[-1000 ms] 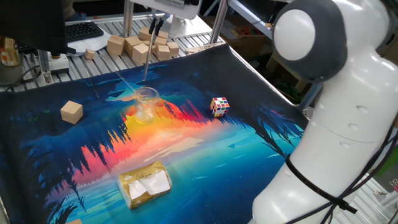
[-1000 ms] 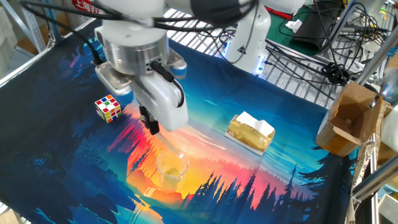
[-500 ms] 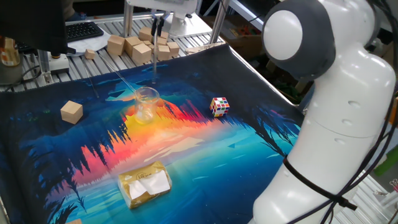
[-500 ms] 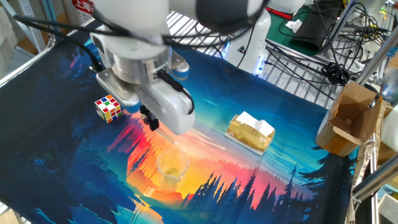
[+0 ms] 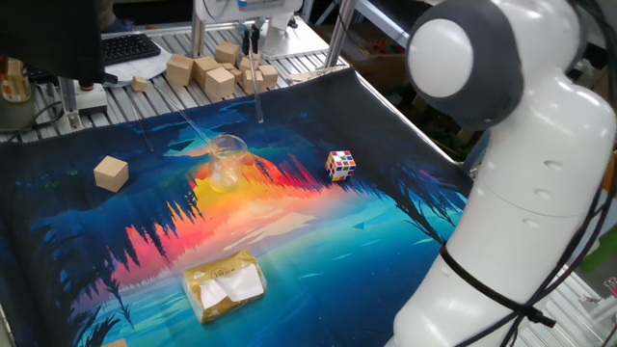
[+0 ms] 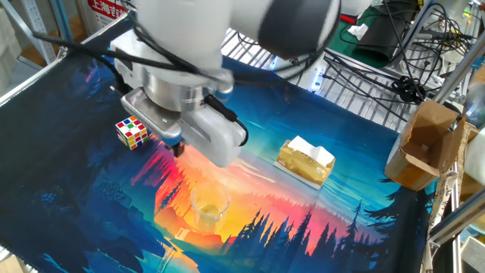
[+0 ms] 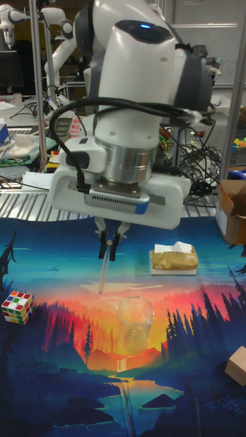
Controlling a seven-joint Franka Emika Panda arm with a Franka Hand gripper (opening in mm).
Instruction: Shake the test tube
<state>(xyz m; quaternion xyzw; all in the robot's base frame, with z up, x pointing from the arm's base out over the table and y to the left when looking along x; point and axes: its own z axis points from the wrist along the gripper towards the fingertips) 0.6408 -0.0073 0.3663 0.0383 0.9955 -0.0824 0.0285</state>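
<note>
Clearly the gripper [image 7: 109, 254] is clamped on the test tube's [image 7: 103, 273] top; its long axis hangs toward 6 o'clock, tilted slightly, above the mat [image 7: 61, 355], beaker [image 7: 134, 316] at 4 o'clock.

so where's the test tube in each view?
One fixed view: the test tube hangs from the tool at top centre, above the mat's far edge.
The other fixed view: hidden behind the arm.
Tall fixed view: the tube hangs at centre-left, under the tool.
Shared landmark: the clear beaker.
</note>
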